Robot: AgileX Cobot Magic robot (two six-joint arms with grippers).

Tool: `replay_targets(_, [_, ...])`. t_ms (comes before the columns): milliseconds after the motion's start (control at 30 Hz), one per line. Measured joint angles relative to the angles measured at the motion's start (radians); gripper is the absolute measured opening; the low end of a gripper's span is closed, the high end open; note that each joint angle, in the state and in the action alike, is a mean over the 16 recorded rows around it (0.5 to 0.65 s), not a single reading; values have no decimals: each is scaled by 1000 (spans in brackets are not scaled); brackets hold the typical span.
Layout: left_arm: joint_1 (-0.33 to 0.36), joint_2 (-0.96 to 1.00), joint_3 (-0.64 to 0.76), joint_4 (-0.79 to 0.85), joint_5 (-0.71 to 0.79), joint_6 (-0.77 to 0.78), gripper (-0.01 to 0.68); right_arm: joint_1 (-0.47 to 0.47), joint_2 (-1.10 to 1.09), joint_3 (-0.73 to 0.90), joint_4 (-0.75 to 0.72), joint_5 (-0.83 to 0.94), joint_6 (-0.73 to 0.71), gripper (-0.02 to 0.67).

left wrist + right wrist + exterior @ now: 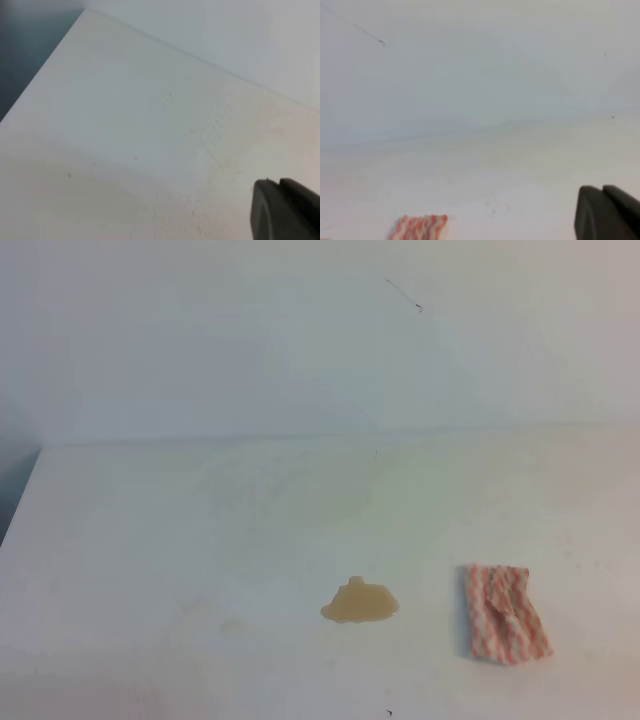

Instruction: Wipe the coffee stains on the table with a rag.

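Observation:
The coffee stains [359, 602] are one tan blotch with a small bump on top, lying front-centre on the white table [200, 540]. To its right, a short gap away, lies the pink-and-white striped rag [505, 613], flat and slightly crumpled. The rag's top edge [420, 227] also shows at the bottom left of the right wrist view. Neither arm appears in the exterior high view. My right gripper [601, 189] shows only as dark tips pressed together at the lower right, off to the rag's right. My left gripper [277, 182] looks the same over bare table, holding nothing.
A pale wall with a small dark mark [418, 307] rises behind the table. The table's left edge [45, 65] drops to a dark gap. A faint smudge [232, 624] lies left of the stain.

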Motion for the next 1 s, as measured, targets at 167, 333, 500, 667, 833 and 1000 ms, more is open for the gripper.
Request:
replay_targets(167, [0,0,0,0,0,0,-3,0,2,-4,-2,-80,11,-4])
replay_targets(333, [0,0,0,0,0,0,-3,0,2,-4,-5,-165,17,-4])
replay_targets(500, [0,0,0,0,1,0,-3,0,2,-5,-9,-309,2,-4])
replay_targets(667, [0,0,0,0,1,0,-3,0,0,-8,9,-499,-61,-4])
replay_targets(833, [0,0,0,0,1,0,-3,0,0,-67,64,-642,-151,-4])
replay_targets(1000, [0,0,0,0,1,0,-3,0,23,-205,138,-667,-275,-4])
